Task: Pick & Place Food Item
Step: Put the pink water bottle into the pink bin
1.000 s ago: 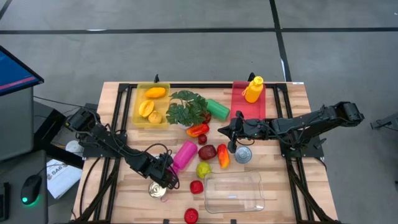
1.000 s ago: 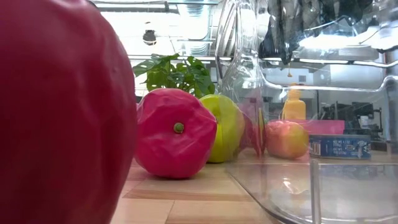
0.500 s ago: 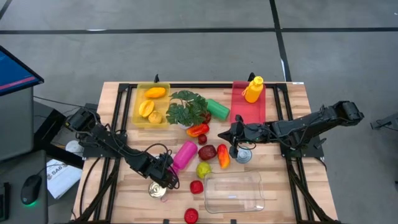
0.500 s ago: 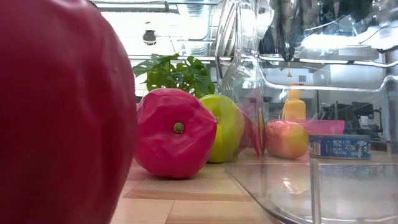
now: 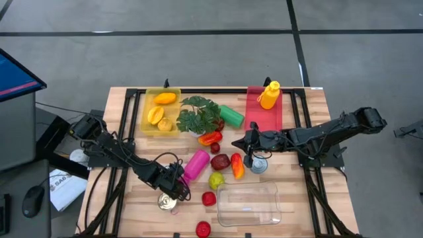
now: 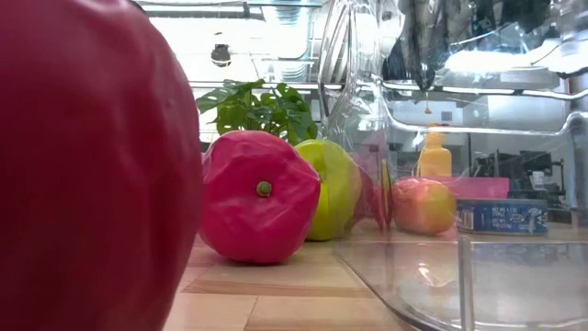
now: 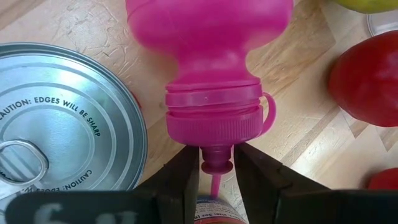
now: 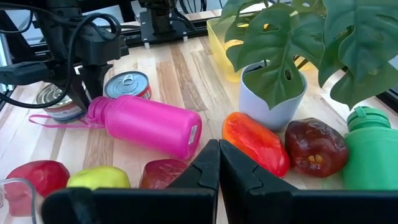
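Observation:
A pink bottle (image 5: 196, 164) lies on its side left of the table's middle, its cap end toward the near left. My left gripper (image 5: 178, 188) has its fingers around that cap end, which shows close up in the left wrist view (image 7: 216, 163). A silver-topped can (image 5: 166, 201) stands right beside it. My right gripper (image 5: 236, 143) hangs shut and holding nothing above the table's middle, over an orange-red pepper (image 5: 237, 165) and a dark red fruit (image 5: 220, 161). In its own view its fingers (image 8: 217, 149) point toward the pink bottle (image 8: 146, 124). My left gripper pinches the narrow spout (image 7: 217, 155) at the tip of the pink bottle's cap between its two fingers (image 7: 186, 177), one on each side. The fingers slant steeply down from the table's near left. The bottle lies on its side on the wood.
A clear plastic container (image 5: 248, 203) stands at the near edge, with red fruits (image 5: 209, 198) and a green apple (image 5: 216, 179) beside it. A potted plant (image 5: 198, 114), a yellow tray (image 5: 160, 111), a green bottle (image 5: 231, 116) and a red tray (image 5: 264, 109) line the far side.

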You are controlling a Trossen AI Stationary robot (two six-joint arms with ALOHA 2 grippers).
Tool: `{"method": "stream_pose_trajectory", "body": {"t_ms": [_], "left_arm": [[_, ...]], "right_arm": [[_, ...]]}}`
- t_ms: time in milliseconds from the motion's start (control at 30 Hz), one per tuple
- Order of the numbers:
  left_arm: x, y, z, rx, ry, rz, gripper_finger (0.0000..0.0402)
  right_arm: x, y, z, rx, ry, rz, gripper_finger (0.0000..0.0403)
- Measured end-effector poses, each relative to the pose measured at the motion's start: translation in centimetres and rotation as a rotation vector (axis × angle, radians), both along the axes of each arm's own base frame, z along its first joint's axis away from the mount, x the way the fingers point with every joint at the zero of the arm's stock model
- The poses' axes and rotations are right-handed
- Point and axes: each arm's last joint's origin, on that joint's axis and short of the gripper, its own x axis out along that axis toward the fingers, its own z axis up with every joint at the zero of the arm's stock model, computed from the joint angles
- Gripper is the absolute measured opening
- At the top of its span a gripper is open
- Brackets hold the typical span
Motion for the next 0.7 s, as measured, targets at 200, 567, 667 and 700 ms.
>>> {"method": "stream_pose_trajectory", "body": {"t_ms": [200, 567, 667, 700], "left_arm": [[-0.01, 0.0, 0.0, 0.0, 0.0, 0.0, 0.0091], [0.26, -0.17, 0.14, -0.02, -0.029, 0.0, 0.0091], [0.34, -0.22, 0.18, -0.026, -0.039, 0.0, 0.0091], [0.36, -0.23, 0.19, -0.027, -0.04, 0.0, 0.0091]], "right_arm": [[0.0, 0.02, 0.0, 0.0, 0.0, 0.001, 0.0001], [-0.02, 0.15, 0.0, 0.0, 0.0, 0.006, 0.0001], [-0.02, 0.15, 0.0, 0.0, 0.0, 0.006, 0.0001], [-0.02, 0.15, 0.0, 0.0, 0.0, 0.006, 0.0001]]}}
